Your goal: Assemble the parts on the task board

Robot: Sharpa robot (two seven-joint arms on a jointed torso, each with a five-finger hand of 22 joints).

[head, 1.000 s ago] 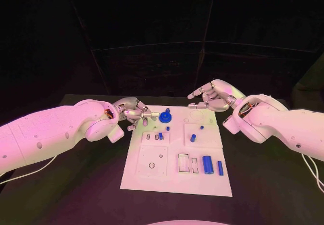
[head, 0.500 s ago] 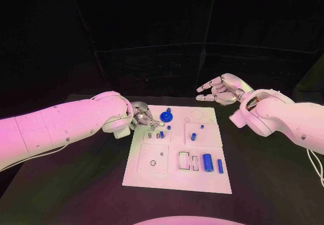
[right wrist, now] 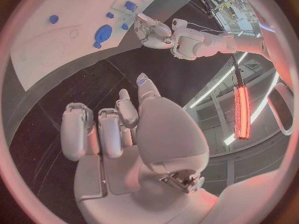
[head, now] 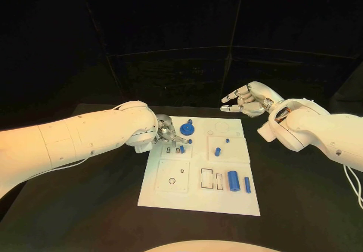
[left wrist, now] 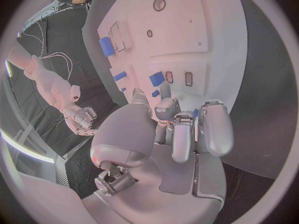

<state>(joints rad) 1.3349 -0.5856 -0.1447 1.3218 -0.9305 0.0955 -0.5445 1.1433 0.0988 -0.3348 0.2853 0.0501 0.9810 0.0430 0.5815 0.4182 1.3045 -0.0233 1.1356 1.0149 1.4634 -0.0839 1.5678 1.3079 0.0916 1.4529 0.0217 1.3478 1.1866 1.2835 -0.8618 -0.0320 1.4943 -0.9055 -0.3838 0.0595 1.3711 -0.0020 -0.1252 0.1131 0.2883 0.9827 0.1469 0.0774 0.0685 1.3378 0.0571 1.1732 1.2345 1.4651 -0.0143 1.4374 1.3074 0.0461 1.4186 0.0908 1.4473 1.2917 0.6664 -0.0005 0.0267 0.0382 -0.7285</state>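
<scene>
We see the task board (head: 198, 202) on the black table (head: 91, 210). Our left hand (head: 168, 133) hovers over its far corner, fingers curled together, empty, the blue gear (head: 187, 130) just beside them. Our right hand (head: 248, 102) hangs beyond the board, fingers loosely apart, empty.

Head view: high, looking down on the desk (head: 91, 210). Wrist views: close behind each hand, facing outward. All three share the task board (head: 198, 195) (left wrist: 206, 45) (right wrist: 56, 45).
</scene>
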